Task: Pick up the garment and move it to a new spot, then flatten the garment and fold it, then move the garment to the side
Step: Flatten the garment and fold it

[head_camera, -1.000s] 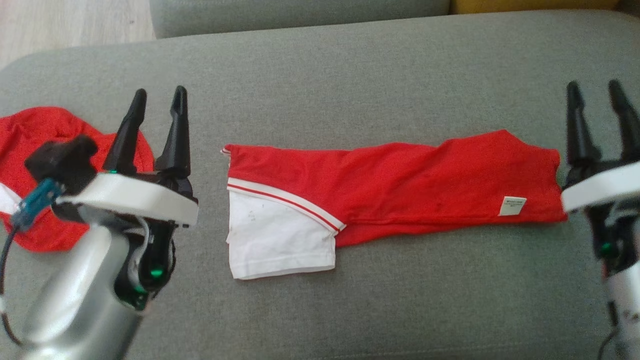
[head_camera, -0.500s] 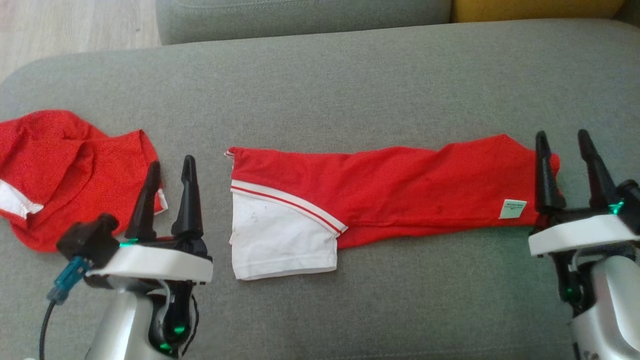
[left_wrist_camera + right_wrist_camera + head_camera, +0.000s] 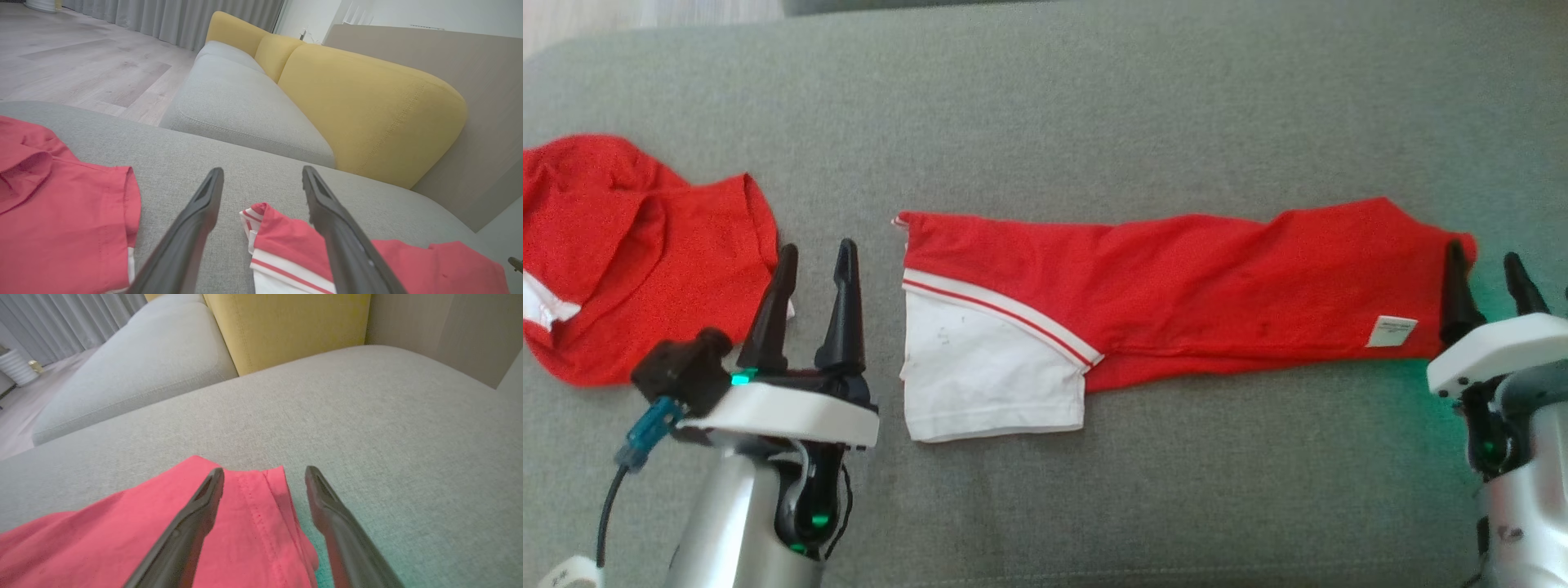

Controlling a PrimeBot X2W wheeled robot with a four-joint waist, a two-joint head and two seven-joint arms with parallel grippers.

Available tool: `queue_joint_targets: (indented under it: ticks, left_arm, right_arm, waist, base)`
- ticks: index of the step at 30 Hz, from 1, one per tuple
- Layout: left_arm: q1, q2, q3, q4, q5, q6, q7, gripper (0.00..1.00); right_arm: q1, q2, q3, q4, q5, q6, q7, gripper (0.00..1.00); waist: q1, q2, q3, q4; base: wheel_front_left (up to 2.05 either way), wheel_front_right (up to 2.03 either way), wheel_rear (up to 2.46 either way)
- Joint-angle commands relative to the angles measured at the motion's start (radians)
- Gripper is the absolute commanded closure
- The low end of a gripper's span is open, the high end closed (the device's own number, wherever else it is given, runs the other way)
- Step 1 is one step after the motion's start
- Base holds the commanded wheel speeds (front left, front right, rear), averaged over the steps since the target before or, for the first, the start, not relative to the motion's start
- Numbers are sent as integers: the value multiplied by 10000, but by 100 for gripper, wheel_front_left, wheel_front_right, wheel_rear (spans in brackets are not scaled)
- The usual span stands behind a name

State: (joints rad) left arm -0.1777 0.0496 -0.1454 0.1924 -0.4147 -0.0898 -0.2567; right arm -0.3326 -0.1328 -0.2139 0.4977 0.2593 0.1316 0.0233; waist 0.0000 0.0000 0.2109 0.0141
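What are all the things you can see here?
grey cushion: one, grey, under both garments
folded garment: one, red and white, middle of the grey cushion
label: one, white, on the folded garment's right end
crumpled garment: one, red and white, cushion's left end
sofa seat: one, grey, beyond the cushion
yellow back cushions: at least two, yellow, behind the sofa seat
floor: one, pale wood, far left
left gripper: one, dark fingers, open, between the garments
right gripper: one, dark fingers, open, at the folded garment's right end
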Motion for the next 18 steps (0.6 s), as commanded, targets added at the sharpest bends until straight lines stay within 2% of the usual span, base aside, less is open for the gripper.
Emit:
queue_joint_targets:
  ticks: [1,8,16,17,18]
  left_arm:
    - [-520,30,326,-279,94,-111,-51,0]
    - [-735,12,387,-215,218,-218,-51,0]
    - [-838,9,485,-209,210,-261,-51,0]
    - [-852,9,487,-205,209,-263,-51,0]
    - [-866,8,486,-203,207,-264,-51,0]
  right_arm:
    - [-463,-29,-11,-74,-162,-9,172,0]
    - [-856,64,-415,693,-513,-9,847,0]
    - [-1014,216,-232,1088,-377,-9,1621,0]
    - [-1019,239,-192,1116,-284,-9,1739,15]
    - [-1025,248,-167,1124,-209,-9,1822,63]
  waist:
    - [0,0,237,107]
    - [0,0,554,217]
    - [0,0,659,187]
    - [0,0,660,178]
    - [0,0,661,169]
  base:
    - [0,0,0]
    - [0,0,0]
    - [0,0,0]
    - [0,0,0]
    - [0,0,0]
